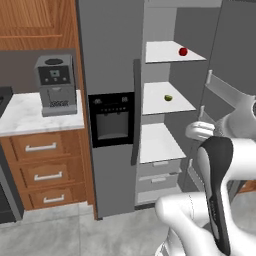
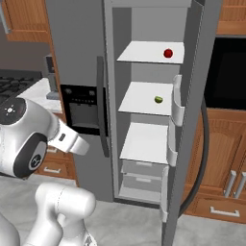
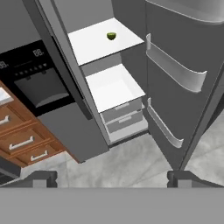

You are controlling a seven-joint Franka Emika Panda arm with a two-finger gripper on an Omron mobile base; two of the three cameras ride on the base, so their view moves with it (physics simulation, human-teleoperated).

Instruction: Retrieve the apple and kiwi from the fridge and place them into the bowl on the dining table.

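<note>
The grey fridge [image 1: 110, 60] stands with its right door [image 2: 192, 120] swung open and its white shelves bare to view. On the top shelf rests the red apple [image 1: 183, 51], also visible from the right base view [image 2: 168, 53]. One shelf lower lies the small green kiwi [image 1: 168, 98] [image 2: 158, 99], which sits near the top of the hand view [image 3: 111, 36]. My gripper [image 3: 113, 178] hangs well back from the fridge, open, its two dark tips wide apart with nothing between them. The bowl and the dining table are out of view.
A coffee machine [image 1: 55, 82] sits on a marble counter [image 1: 25, 117] with wooden drawers [image 1: 45, 172] left of the fridge. The open door carries curved bins [image 3: 175, 70]. A black wall oven [image 2: 228, 72] lies beyond it. Two fridge drawers [image 1: 157, 175] sit under the lowest shelf.
</note>
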